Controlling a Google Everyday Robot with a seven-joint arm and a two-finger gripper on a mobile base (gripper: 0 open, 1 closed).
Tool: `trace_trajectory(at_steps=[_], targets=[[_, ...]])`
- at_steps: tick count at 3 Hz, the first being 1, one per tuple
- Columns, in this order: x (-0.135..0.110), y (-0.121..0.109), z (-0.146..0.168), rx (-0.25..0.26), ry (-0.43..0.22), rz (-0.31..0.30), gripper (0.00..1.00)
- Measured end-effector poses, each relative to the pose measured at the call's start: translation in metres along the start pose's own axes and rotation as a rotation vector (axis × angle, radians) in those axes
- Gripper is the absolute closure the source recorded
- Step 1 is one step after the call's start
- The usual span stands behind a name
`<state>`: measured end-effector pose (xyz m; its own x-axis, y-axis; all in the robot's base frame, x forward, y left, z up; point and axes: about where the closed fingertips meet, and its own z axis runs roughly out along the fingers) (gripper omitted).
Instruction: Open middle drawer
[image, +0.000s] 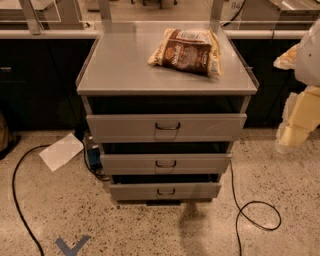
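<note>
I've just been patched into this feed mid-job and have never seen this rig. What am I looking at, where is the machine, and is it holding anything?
There is only one picture. It comes from a single camera looking down at the front of a grey metal cabinet with three drawers. Where the camera is mounted is not known.

The pale cream and white shape at the right edge is the robot's arm. It ends in its tool, which hangs beside the cabinet and touches no drawer. I see nothing held in it.

Your target is the wide, shallow grey metal middle drawer, which has a small dark wire loop handle at its centre.

A brown crinkled snack bag lies on the cabinet top. A white sheet of paper and black cables lie on the floor.
</note>
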<state>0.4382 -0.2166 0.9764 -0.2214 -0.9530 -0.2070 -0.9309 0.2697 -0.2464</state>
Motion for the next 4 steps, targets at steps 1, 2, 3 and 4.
trace_trajectory(at_steps=[1,2,3,4], targets=[[-0.001,0.0,0.002,0.009,-0.01,0.003,0.0],[0.0,0.004,0.031,0.002,-0.053,0.018,0.0],[-0.003,0.008,0.081,-0.014,-0.117,0.014,0.0],[-0.011,0.011,0.125,-0.037,-0.187,-0.002,0.0]])
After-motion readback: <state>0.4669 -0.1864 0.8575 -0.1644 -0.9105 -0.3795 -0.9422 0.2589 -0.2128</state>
